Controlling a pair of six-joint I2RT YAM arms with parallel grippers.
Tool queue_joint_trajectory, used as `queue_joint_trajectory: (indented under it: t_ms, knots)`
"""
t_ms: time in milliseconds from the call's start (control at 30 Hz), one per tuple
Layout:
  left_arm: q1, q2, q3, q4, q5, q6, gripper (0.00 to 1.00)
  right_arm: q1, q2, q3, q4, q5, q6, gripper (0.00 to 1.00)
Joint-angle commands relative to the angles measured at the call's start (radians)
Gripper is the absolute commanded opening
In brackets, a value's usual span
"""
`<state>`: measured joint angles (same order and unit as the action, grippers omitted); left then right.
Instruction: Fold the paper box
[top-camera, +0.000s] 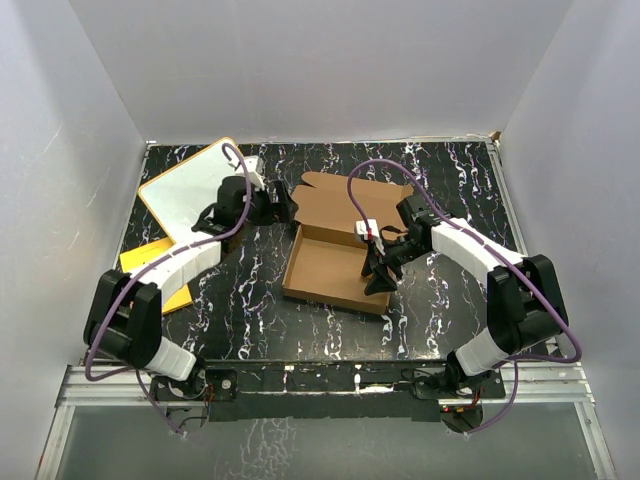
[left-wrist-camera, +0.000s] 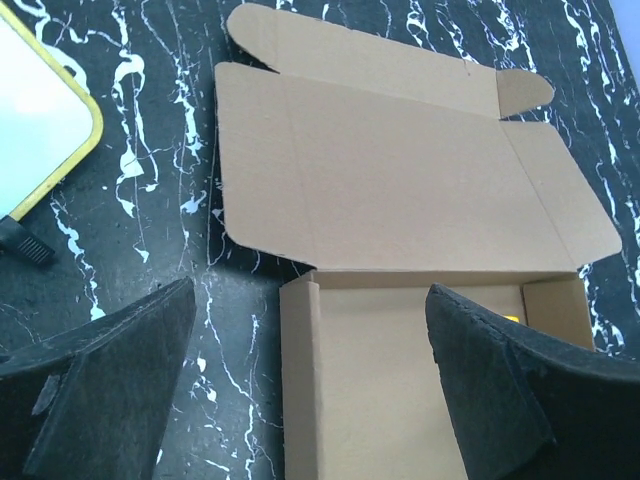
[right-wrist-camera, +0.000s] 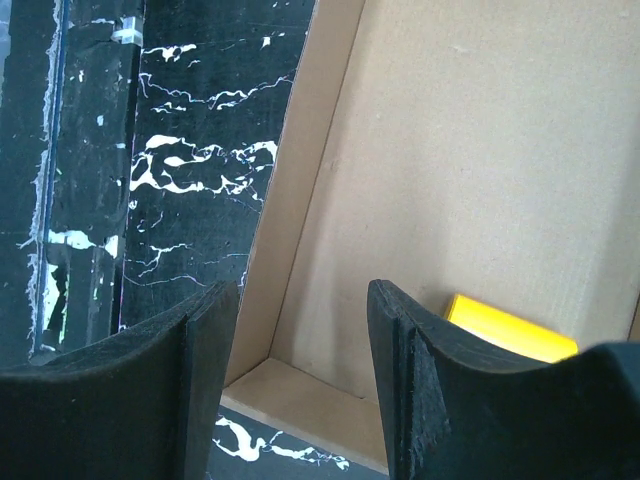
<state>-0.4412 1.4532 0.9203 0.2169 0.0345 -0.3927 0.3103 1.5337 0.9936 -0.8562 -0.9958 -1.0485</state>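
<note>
1. Left gripper (left-wrist-camera: 310, 290): spread wide and holding nothing. Hovers at the lower middle of the left wrist view, above the corner where tray meets lid (left-wrist-camera: 400, 170).
2. Right gripper (right-wrist-camera: 303, 290): roughly half apart, with no pinch to be seen. Straddles a side wall of the paper box (top-camera: 335, 255), with 1 finger (right-wrist-camera: 130, 390) outside above the table (top-camera: 440, 190) and the other inside the tray. Cannot tell whether either pad touches the wall.
3. Paper box: sits at the centre of the top view. Shows a tray with raised walls toward the bottom of the frame. Shows the lid flat toward the top, with 2 side flaps and 2 rounded tabs unfolded.
4. Step in hand, most likely: raising the lid.
   - Slip the left fingers under the lid's left edge and swing it up about the hinge crease.
   - Steady the wall with the right gripper against sliding.
   - Turn both side flaps inward before tucking the front strip.
   - Press only along scored lines, since corrugated board probably creases elsewhere.
5. Mind the white board with orange rim (top-camera: 190, 190) at upper left and the orange-yellow sheet (top-camera: 150, 262) below it.
6. Writing: none readable.
   - Plain brown card throughout.
   - Small white tag (top-camera: 365, 228) on the right wrist, too small to read.
   - Blank yellow patch (right-wrist-camera: 510, 330) inside the tray, unidentified.
</note>
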Motion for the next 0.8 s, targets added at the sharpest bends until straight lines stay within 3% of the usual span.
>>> queue_joint_trajectory:
  t_ms: [0,433,767]
  knots:
    - [0.07,0.061,0.063,0.024,0.173,-0.1,0.96,-0.013,-0.04,0.046,0.034,-0.056,-0.005,0.59]
    - [0.152,0.314,0.256,-0.007,0.378,-0.225,0.91,-0.029,-0.049,0.032,0.103,-0.04,0.084,0.6]
    - [0.158,0.444,0.386,-0.068,0.41,-0.219,0.91,-0.069,-0.053,0.022,0.198,-0.014,0.211,0.6]
